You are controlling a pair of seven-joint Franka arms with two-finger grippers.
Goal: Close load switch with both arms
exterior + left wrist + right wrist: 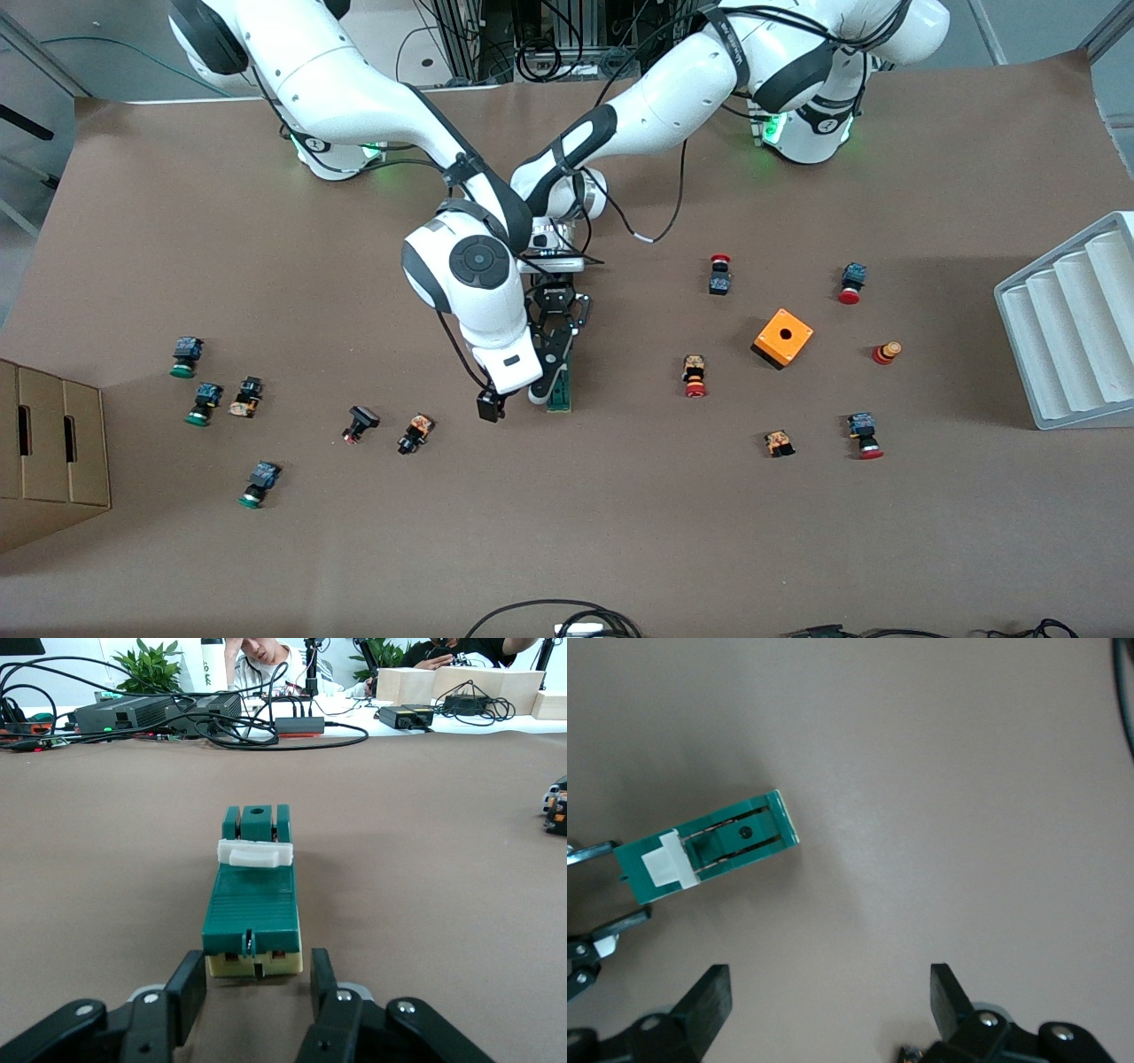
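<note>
**Bracing the load switch for a two-arm closure**

Straddling one end of the load switch [254,904], my left gripper [257,988] sits low on the bench [620,532], jaws parted just wider than the body and not yet clamped; I judge this is to steady it. My right gripper [828,992] hangs above the switch, jaws wide, holding nothing, presumably placed to work the slider. The switch lies flat mid-bench: a narrow green block, ribbed top, with the white sliding piece [255,853] toward the end nearer my left gripper.
</note>
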